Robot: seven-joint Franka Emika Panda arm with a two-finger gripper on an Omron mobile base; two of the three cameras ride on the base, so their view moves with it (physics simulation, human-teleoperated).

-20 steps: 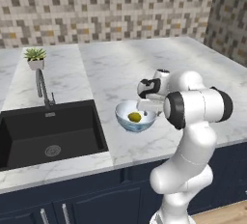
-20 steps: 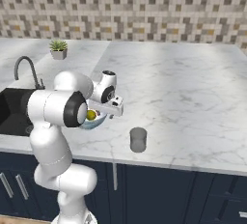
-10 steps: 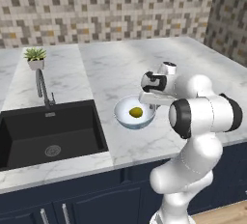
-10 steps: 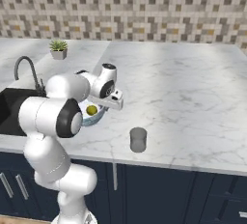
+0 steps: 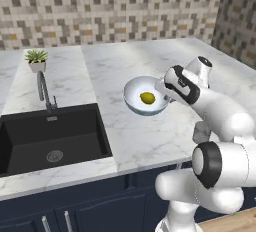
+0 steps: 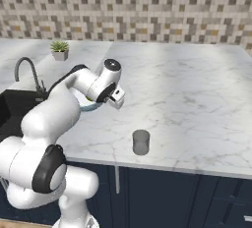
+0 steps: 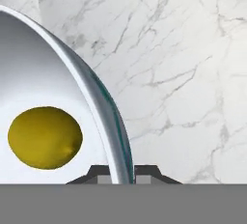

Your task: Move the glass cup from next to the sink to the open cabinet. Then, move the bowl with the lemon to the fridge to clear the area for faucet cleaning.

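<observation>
Altogether, one bowl (image 5: 145, 95), one lemon (image 5: 147, 98), one glass cup (image 6: 141, 142), one faucet (image 5: 44, 91), one sink (image 5: 50, 137) and one potted plant (image 5: 36, 60) are counted on the white marble counter (image 5: 125, 61). The gripper (image 7: 122, 175) is seen narrowed onto the bowl's rim, one fingertip inside the wall and one outside it in the hand view. The bowl is held tilted above the counter, to the right of the sink, with the lemon resting inside it. The glass cup is seen upright near the counter's front edge, well apart from the bowl and partly hidden behind the arm in the left base view. The faucet is set at the sink's back edge, and the potted plant is placed behind it, towards the tiled wall (image 6: 147, 6). Bare marble is left open behind and to the right of the bowl, up to the wall.
</observation>
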